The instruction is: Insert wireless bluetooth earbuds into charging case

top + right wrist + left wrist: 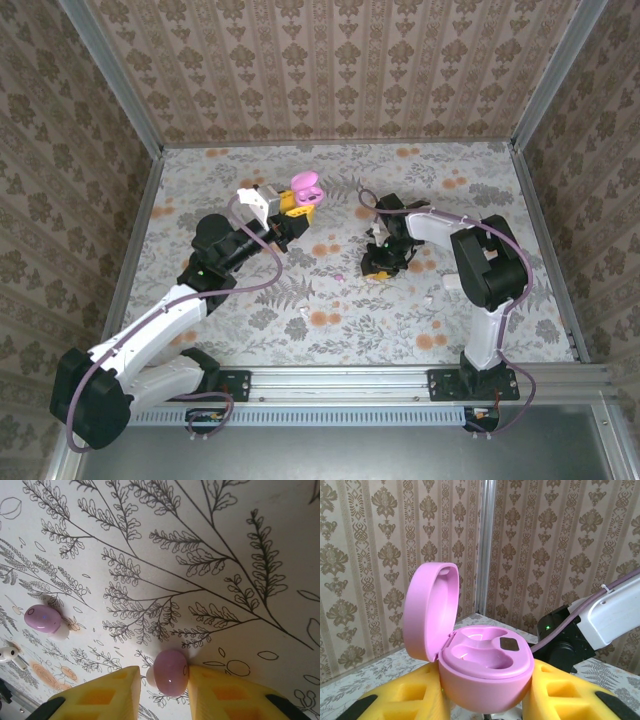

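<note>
Pink charging case (487, 680), lid open, clamped in left fingers (405, 700), raised just left of centre. One earbud (171, 672) lying between right fingers (225, 690) at tabletop (225, 555); second earbud (42, 618) loose nearby. Risk: slick round bud squirts free mid-transfer.

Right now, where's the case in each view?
Top: case left of centre, lid open, held by left gripper.
Left wrist: bottom centre, between its yellow fingers.
Right wrist: table, with an earbud between the right gripper's fingers.
Shared landmark: right arm, centre-right from top, right edge in left wrist.
</note>
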Action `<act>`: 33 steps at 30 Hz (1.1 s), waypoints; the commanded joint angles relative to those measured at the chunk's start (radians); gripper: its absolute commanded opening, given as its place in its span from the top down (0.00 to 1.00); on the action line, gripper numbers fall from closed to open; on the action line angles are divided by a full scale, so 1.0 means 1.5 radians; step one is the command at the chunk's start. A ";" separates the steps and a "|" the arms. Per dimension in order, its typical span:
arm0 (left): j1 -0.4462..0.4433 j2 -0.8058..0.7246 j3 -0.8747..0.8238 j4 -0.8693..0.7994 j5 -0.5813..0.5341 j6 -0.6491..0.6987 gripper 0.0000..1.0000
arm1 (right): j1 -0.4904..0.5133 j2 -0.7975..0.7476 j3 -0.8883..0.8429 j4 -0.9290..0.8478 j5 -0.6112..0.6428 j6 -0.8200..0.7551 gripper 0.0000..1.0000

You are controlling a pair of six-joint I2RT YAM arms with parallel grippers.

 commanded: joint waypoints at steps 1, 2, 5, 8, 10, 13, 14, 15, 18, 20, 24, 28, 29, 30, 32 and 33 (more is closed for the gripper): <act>-0.004 -0.005 0.018 0.005 -0.004 0.006 0.65 | 0.013 0.017 0.013 0.015 -0.017 0.013 0.66; -0.004 -0.004 0.019 0.005 -0.003 0.006 0.65 | 0.014 0.018 0.013 0.016 -0.019 0.013 0.66; -0.004 -0.002 0.020 0.006 -0.002 0.005 0.65 | 0.015 0.018 0.016 0.016 -0.016 0.019 0.67; -0.004 -0.002 0.020 0.007 -0.002 0.005 0.65 | 0.017 0.020 0.023 0.010 -0.006 0.023 0.70; -0.004 -0.002 0.020 0.007 -0.002 0.005 0.65 | 0.018 0.017 0.024 0.010 -0.010 0.025 0.68; -0.004 -0.002 0.019 0.007 -0.003 0.005 0.65 | 0.019 0.010 0.023 0.021 -0.028 0.032 0.66; -0.004 -0.001 0.020 0.007 -0.003 0.005 0.65 | 0.018 0.009 0.022 0.025 -0.031 0.034 0.66; -0.004 -0.001 0.020 0.007 -0.002 0.005 0.65 | 0.018 0.009 0.024 0.025 -0.034 0.035 0.66; -0.004 -0.001 0.020 0.007 -0.002 0.005 0.65 | 0.018 0.013 0.030 0.022 -0.035 0.035 0.65; -0.004 -0.001 0.021 0.007 -0.002 0.005 0.65 | 0.018 0.013 0.030 0.025 -0.040 0.035 0.66; -0.005 0.000 0.021 0.007 -0.003 0.003 0.65 | 0.019 0.017 0.033 0.021 -0.040 0.035 0.67; -0.005 0.000 0.021 0.008 -0.003 0.002 0.65 | 0.020 0.025 0.038 0.013 -0.036 0.028 0.67; -0.005 0.000 0.022 0.007 -0.003 0.002 0.65 | 0.021 0.028 0.039 0.010 -0.037 0.026 0.67; -0.005 0.000 0.023 0.007 -0.003 0.002 0.65 | 0.021 0.030 0.040 0.009 -0.039 0.023 0.67; -0.005 0.001 0.024 0.007 -0.003 0.002 0.65 | 0.023 0.032 0.041 0.006 -0.038 0.020 0.66; -0.005 0.002 0.024 0.007 -0.003 0.001 0.65 | 0.024 0.035 0.043 0.004 -0.037 0.019 0.66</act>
